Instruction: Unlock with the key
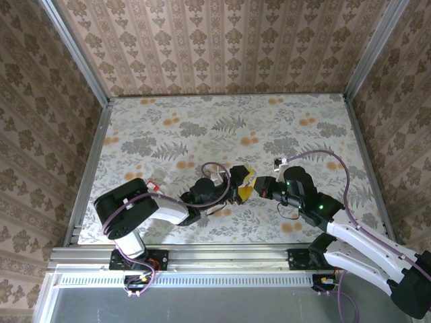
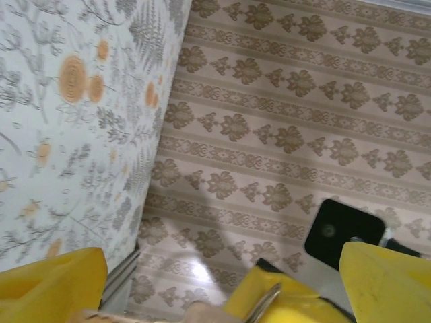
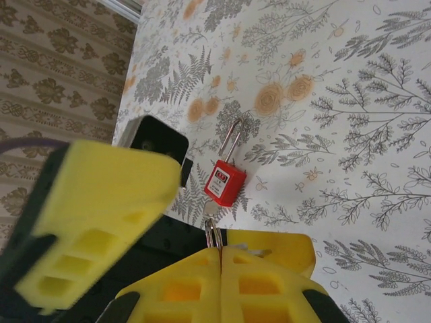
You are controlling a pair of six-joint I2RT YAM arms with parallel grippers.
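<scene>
Right gripper (image 3: 221,254): jaws closed on key (image 3: 217,237); thin metal protruding past pads, apparently offered for handover.
Left gripper (image 1: 243,186): jaws wide apart, straddling right fingertips, likely to receive key.
Red padlock (image 3: 225,182): flat on table (image 3: 377,168), apart, untouched.

A white label (image 3: 218,180) is carried on the red padlock (image 3: 231,190); its print is too small to be read.
</scene>
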